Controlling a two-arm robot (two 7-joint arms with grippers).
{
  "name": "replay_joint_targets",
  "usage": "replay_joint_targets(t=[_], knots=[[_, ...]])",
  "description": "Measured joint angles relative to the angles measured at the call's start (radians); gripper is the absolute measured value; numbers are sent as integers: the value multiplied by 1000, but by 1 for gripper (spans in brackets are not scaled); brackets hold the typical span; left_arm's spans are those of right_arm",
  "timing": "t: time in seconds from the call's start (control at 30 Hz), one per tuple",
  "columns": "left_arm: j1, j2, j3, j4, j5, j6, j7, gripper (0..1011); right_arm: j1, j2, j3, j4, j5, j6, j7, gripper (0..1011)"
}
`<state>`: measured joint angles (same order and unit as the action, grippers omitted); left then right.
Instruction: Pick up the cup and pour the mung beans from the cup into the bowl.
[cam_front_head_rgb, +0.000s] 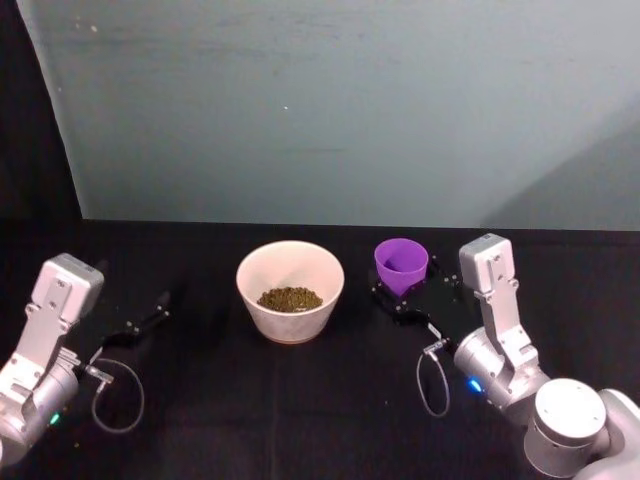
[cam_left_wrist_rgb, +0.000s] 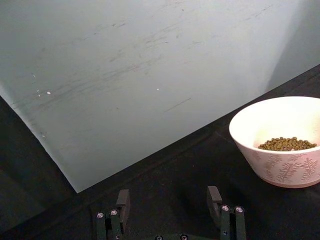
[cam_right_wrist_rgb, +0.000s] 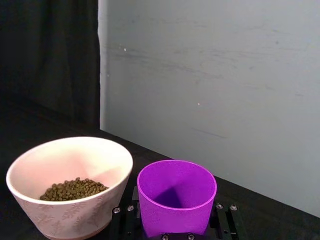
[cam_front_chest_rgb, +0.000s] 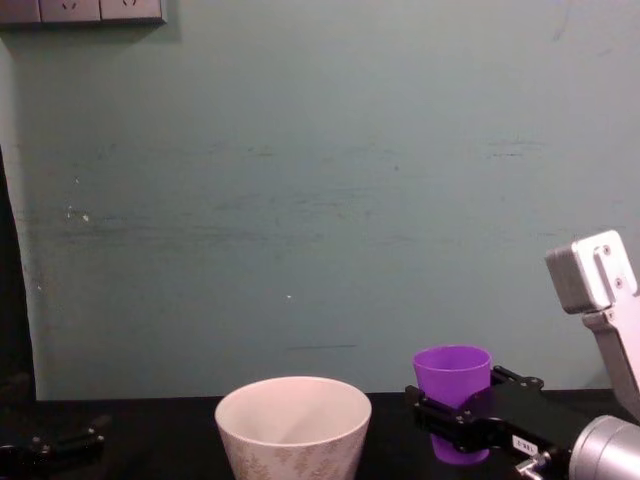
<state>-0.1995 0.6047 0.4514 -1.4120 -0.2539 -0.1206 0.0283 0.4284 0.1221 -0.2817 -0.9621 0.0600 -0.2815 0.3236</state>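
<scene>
The right gripper (cam_right_wrist_rgb: 176, 235) sits closest in the right wrist view, its two black fingers (cam_right_wrist_rgb: 226, 221) standing either side of the small purple tapered plastic cup (cam_right_wrist_rgb: 176, 197) and pressed against its lower wall, so it is clasping the cup. The cup stands upright between the jaws, mouth up, and its inside looks bare purple as far as can be seen. From the chest view the cup's top half rises above the black fingers, which wrap around its lower half.

Just beside this gripper, toward the robot's left, stands the wide, deep cream-white bowl (cam_right_wrist_rgb: 70, 192) with a faint leaf pattern on its outer wall. A small heap of green-brown mung beans (cam_right_wrist_rgb: 73, 189) lies in its bottom. Bowl and cup are close together; they do not touch.

The left gripper (cam_left_wrist_rgb: 170, 212) rests low over the black table (cam_front_head_rgb: 330, 400), its fingers spread apart with nothing between them. The bowl lies well off to that gripper's right.
</scene>
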Motion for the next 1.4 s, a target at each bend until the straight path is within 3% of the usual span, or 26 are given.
replay_joint_targets(t=[0.27, 1.27, 1.4], knots=[[0, 0, 0, 0, 0, 0, 0, 1011, 1, -11, 6, 31, 25, -39, 6, 732], [0, 0, 0, 0, 0, 0, 0, 1011, 7, -10, -7, 91, 20, -52, 15, 732], [0, 0, 0, 0, 0, 0, 0, 1011, 6, -9, -7, 91, 20, -51, 16, 785]])
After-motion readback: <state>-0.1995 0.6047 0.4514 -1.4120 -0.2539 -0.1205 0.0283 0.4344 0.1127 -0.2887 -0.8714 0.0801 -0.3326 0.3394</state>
